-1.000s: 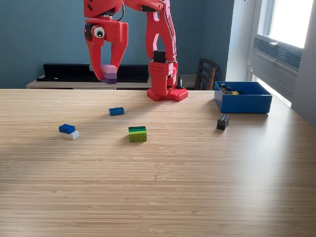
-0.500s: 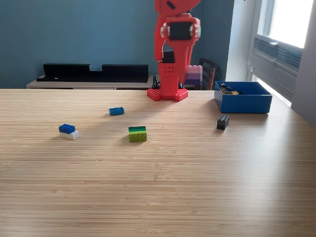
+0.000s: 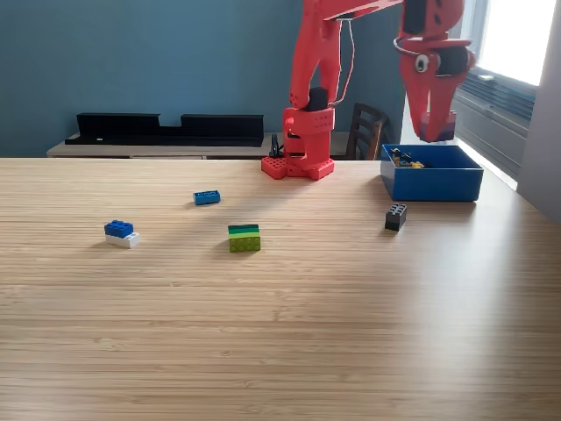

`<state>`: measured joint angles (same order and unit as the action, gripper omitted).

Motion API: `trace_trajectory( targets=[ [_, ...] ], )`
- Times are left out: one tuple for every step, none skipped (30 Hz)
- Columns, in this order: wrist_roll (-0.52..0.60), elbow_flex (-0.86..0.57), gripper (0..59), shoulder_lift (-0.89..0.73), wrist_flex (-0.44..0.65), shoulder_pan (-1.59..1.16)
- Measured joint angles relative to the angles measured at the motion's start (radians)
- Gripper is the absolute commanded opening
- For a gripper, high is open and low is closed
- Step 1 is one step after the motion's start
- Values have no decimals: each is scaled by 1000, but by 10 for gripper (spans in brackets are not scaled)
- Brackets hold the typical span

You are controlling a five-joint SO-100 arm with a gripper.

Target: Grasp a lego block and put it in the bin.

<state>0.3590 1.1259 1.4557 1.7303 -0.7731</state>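
Here, the desk (image 3: 280, 333) is pale wood with fine straight grain running across it, and its near edge is cut off by the frame. Toward the left edge lies a blue brick stacked on a white brick (image 3: 121, 234), both studded plastic. Nearer the far edge sits a small flat blue brick (image 3: 207, 197). Around the middle is a boxy green brick (image 3: 244, 238), dark green on top and lime below. At the far edge stands the red plastic arm base (image 3: 298, 158), its upper links cut off by the top of the exterior view. Toward the right edge lies a small dark grey brick (image 3: 395, 216) with round studs on its top. Beyond it, near the far right corner, sits the bin (image 3: 431, 182), a shallow glossy blue plastic box; a few small pieces inside are too small to make out. The jaws (image 3: 434, 132) hang pointing down above the bin, closed on a purple block (image 3: 438, 133) that is mostly hidden between them.
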Motion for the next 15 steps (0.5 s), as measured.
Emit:
trace_trajectory(
  targets=[
    [0, 8, 1, 0, 0, -37],
    [-3, 15, 1, 0, 0, -74],
    [-8, 23, 1, 0, 0, -110],
    [-12, 28, 1, 0, 0, -147],
    [-17, 32, 1, 0, 0, -183],
    [-18, 35, 1, 0, 0, -216],
    [-21, 41, 1, 0, 0, -244],
    [-25, 48, 1, 0, 0, -267],
    [-25, 54, 1, 0, 0, -288],
    [-25, 63, 1, 0, 0, -311],
    [-26, 71, 1, 0, 0, -333],
    [-34, 80, 1, 0, 0, -353],
    [-41, 91, 1, 0, 2, -368],
    [-52, 97, 1, 0, 2, -377],
    [-63, 101, 2, 0, 2, -383]
  ],
)
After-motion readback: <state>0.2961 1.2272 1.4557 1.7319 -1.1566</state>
